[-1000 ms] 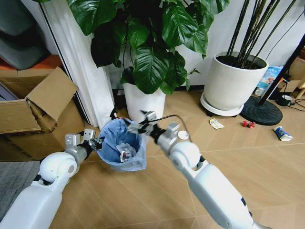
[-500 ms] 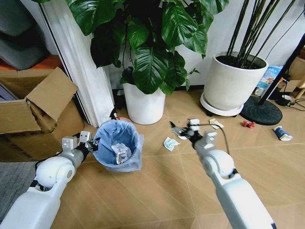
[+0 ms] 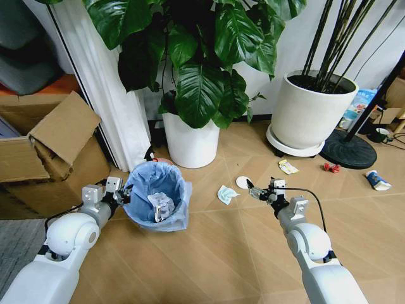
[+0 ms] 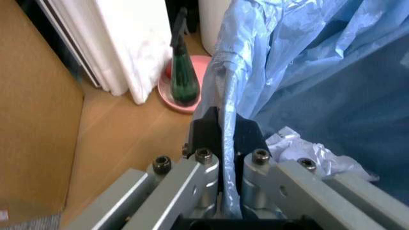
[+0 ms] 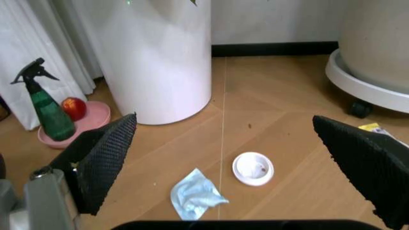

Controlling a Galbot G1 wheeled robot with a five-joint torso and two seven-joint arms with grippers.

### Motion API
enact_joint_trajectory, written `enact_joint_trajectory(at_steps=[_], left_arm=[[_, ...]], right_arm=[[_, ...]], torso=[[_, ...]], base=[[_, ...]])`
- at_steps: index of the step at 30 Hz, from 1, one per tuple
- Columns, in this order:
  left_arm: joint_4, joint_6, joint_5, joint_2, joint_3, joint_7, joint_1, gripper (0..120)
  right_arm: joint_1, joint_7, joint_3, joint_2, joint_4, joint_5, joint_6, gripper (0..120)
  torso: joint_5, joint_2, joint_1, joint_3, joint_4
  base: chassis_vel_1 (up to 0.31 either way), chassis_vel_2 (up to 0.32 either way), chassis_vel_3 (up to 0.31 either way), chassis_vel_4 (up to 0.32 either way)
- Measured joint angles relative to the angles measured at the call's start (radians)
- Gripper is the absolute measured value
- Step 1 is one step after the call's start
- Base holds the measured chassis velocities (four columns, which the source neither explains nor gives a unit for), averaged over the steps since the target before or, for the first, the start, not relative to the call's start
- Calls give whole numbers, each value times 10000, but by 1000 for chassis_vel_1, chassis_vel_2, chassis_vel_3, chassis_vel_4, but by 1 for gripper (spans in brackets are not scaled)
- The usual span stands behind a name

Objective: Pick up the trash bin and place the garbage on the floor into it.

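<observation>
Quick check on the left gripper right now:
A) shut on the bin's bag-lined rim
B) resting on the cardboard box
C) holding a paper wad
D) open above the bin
A: in the left wrist view the left gripper pinches the trash bin at its blue-bagged rim.

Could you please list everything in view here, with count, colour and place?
Trash bin: one, dark, blue bag liner, crumpled white paper inside, floor left of centre.
Garbage: pale blue wad and white lid mid-floor; yellow-white packet, red scrap, blue-white packet farther right.
Floor: tan herringbone wood.
Plant pots: two, white; one behind the bin, one on a wheeled tray at right.
Spray bottle: one, green, on a pink dish with a red apple.
Cardboard box: one, brown, far left.
Left gripper: shut on the bin's rim.
Right gripper: open, beside the lid.
</observation>
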Motion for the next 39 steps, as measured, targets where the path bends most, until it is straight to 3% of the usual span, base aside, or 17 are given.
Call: enact_joint_trajectory(at_steps=[27,39], left_arm=[[-197,49,-19,3,22,-143,79,0],[-206,44,-8,-62,2,-98,123,0]], right_arm=[[-82,-220,-344,72,-96,-382,323,100],[-159,-206,-301,78,-86,-409,208,100]], torso=[[2,-2,5,3,-3],[0,-2,0,-1,1]], base=[[-137,133,132,-131],[3,-20,10,23]])
